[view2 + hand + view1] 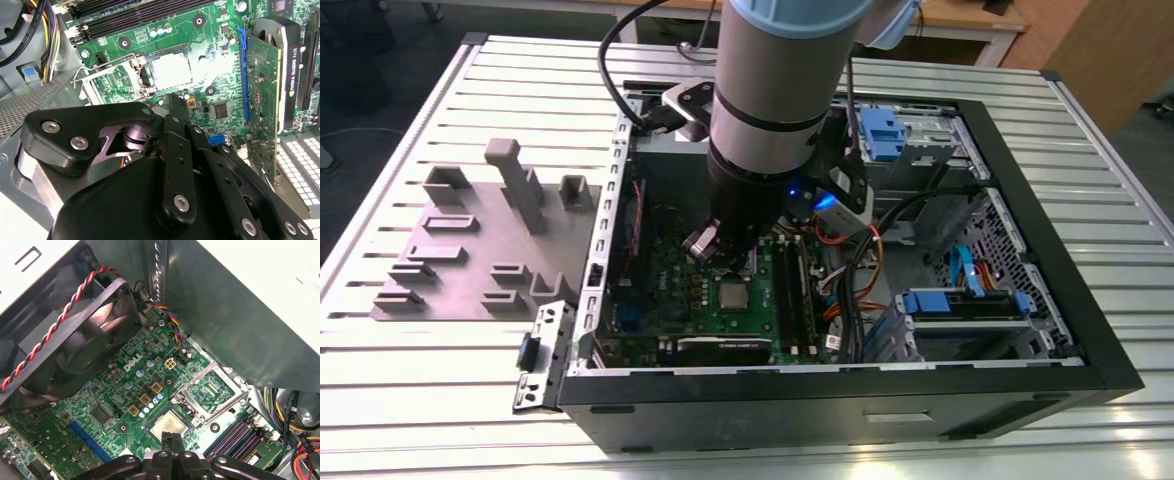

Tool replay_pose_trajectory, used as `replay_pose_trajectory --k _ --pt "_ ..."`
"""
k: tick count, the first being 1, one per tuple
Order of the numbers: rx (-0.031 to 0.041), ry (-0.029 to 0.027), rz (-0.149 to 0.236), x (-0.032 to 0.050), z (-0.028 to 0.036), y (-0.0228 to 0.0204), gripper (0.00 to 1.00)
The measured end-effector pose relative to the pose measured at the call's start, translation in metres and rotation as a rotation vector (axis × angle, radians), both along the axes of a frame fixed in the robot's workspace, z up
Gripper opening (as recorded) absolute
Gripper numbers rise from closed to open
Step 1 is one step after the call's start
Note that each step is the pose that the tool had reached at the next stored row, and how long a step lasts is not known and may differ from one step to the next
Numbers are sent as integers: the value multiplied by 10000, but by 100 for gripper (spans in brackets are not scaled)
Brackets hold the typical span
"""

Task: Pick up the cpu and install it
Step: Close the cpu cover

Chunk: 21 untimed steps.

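1. Green motherboard [670, 272] lies flat in the open black computer case [1110, 370] in the exterior view, and the case stands on a slatted metal table [427, 400]. We see the cpu [736, 295] seated in its socket near the middle of the board. The gripper [724, 262] hangs just above and beside it, toward the far side of the case. The case also holds a graphics card [720, 350] at the near edge and a blue drive caddy [961, 303] toward the exterior view's right. A grey plastic tray [454, 250] with square pockets rests on the table at the exterior view's left, right beside the case.

2. In the second wrist view we find the cpu [171, 70] lying flat in the socket. The shiny socket frame [107, 75] is swung open beside it. The gripper [174, 100] points at the board just beside the chip and is not touching it.

3. In the first wrist view the cpu [170, 424] sits in the socket next to the raised socket frame [212, 390]. The gripper [172, 439] has its tips over the chip's near edge, drawn together with nothing between them. A black fan [65, 350] is mounted against the case wall.
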State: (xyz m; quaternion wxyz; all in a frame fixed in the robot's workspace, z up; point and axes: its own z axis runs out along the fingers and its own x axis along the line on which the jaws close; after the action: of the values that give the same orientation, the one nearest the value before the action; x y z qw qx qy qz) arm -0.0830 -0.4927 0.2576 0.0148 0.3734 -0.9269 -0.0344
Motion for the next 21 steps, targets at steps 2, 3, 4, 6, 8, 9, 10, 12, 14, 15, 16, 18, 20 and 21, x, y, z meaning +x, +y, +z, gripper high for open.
replay_pose_trajectory --k 2,3,4,6,8,9,10,12,14,15,16,18,20,21 --pt "0 0 1 0 0 0 11" --pt "0 0 1 0 0 0 11" --pt "0 0 2 0 0 0 11" --pt "2 -3 11 1 -2 2 11" --pt "-1 -28 220 1 -4 1 11" --pt "-2 -45 367 0 -5 1 11" --pt "-1 -77 498 0 -8 1 11" --pt "-4 -179 697 0 -13 1 11" --pt "-1 -228 739 18 -20 5 11" --pt "-1 -231 743 34 -22 9 11" --pt "-3 -230 744 52 -23 15 11" --pt "-3 -230 746 93 -26 29 11" --pt "-3 -230 750 132 -29 43 11" --pt "-3 -230 752 148 -30 49 11"
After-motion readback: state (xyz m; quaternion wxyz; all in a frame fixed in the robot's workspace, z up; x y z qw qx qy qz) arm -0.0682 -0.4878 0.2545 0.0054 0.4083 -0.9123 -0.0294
